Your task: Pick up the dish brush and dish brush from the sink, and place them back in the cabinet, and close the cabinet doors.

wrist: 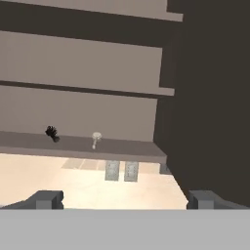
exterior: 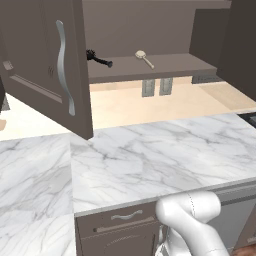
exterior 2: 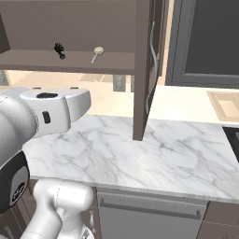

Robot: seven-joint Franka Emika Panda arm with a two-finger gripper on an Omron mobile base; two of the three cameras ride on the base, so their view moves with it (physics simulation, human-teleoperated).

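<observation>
White marble bench (exterior: 150, 150) lies nearest, in front of the robot, with a low drawer (exterior: 117, 222) under its near edge. Above the bench hangs the cabinet (exterior: 150, 67), and both of its doors stand open: the left door (exterior: 45, 65) with its wavy silver handle (exterior: 64, 67) swings out over the bench, and the right door (exterior 2: 144, 70) is seen edge-on in the right base view. On the lower shelf (wrist: 122, 149) of the cabinet lie the two brushes, a little apart: the black dish brush (exterior: 96, 58) at the left, near the left door, and the cream dish brush (exterior: 144, 57) to its right, around the middle of the shelf. The claw (wrist: 124, 200) is wide open and holds nothing; it points toward the shelf from a distance, and its two finger tips (wrist: 46, 199) stand far from each other
</observation>
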